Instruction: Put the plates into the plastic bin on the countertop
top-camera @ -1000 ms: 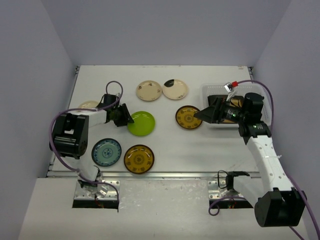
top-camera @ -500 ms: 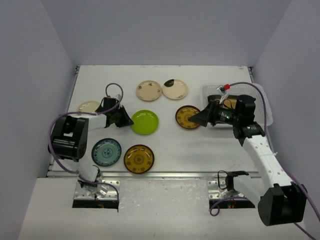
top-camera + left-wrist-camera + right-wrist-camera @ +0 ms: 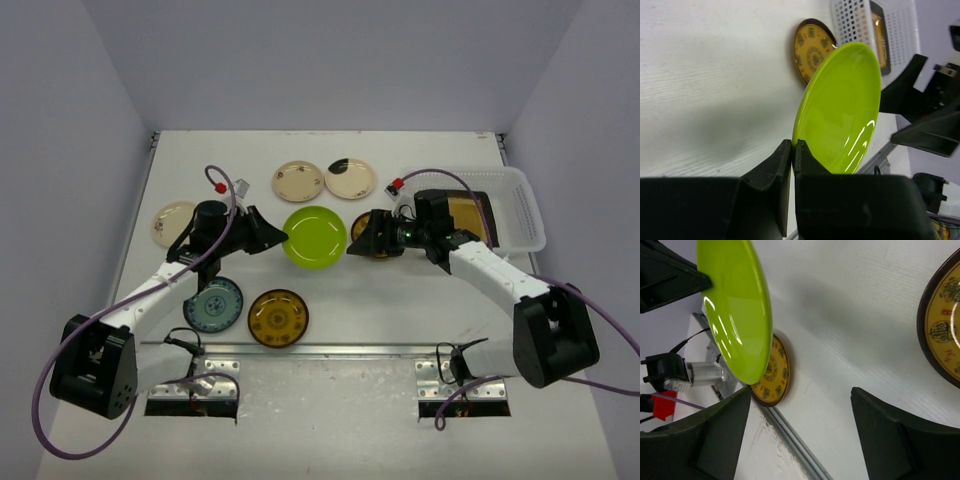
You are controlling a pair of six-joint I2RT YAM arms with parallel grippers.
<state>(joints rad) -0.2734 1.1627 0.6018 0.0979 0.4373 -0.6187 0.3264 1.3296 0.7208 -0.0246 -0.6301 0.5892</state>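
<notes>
The left claw (image 3: 792,147) clenches the lime plate (image 3: 840,110) by its near rim. The plate is held roughly flat and reaches away toward the spread right claw (image 3: 358,240). Behind the right claw, the plastic bin (image 3: 527,205) holds an amber-centred square plate (image 3: 472,208).

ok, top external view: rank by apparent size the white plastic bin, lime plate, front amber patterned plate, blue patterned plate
1. White slotted plastic bin.
2. Lime green round plate; it is lifted nearer the camera, so its lead is unsure.
3. Amber patterned round plate and blue patterned round plate: these look alike.
</notes>
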